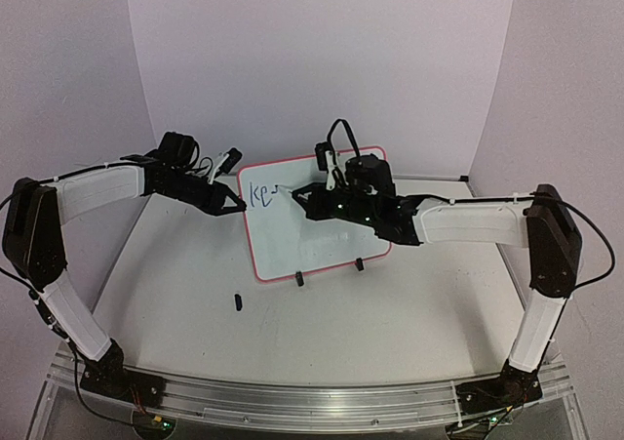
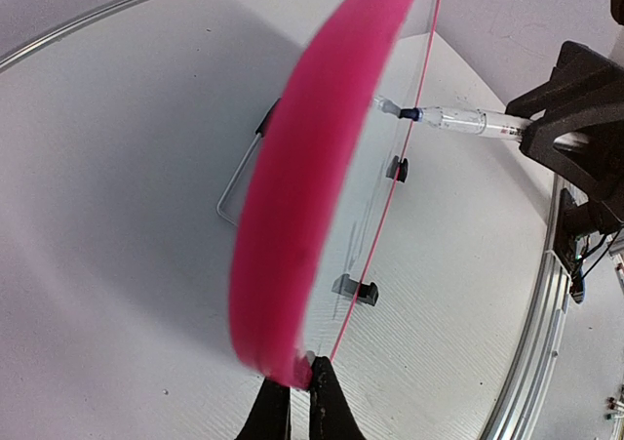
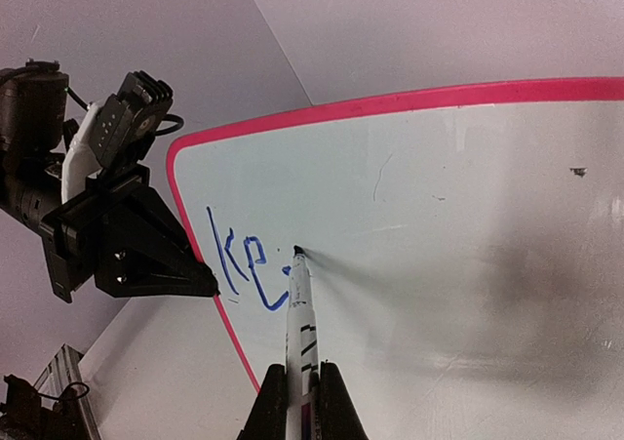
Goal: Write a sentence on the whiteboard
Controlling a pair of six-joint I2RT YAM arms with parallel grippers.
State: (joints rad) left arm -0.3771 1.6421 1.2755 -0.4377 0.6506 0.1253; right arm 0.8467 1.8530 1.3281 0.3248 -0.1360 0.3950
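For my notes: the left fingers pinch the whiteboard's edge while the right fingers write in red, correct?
Only the colour is wrong: the letters are blue, as the right wrist view shows; left fingers pinch the whiteboard, right fingers write.

A white, faintly textured table (image 1: 419, 303) carries everything, with a metal rail (image 1: 312, 401) running along its near edge, where the two arm bases (image 1: 102, 372) (image 1: 512, 381) are fixed, one towards each end. The whiteboard (image 1: 322, 240) stands near the middle of the table, leaning back, its lower edge resting on the surface through two small black clip feet (image 1: 299, 280) (image 1: 360, 263). A small black piece (image 1: 237, 301), too small to identify, lies alone on the table just left of the board's lower corner and apart from it.
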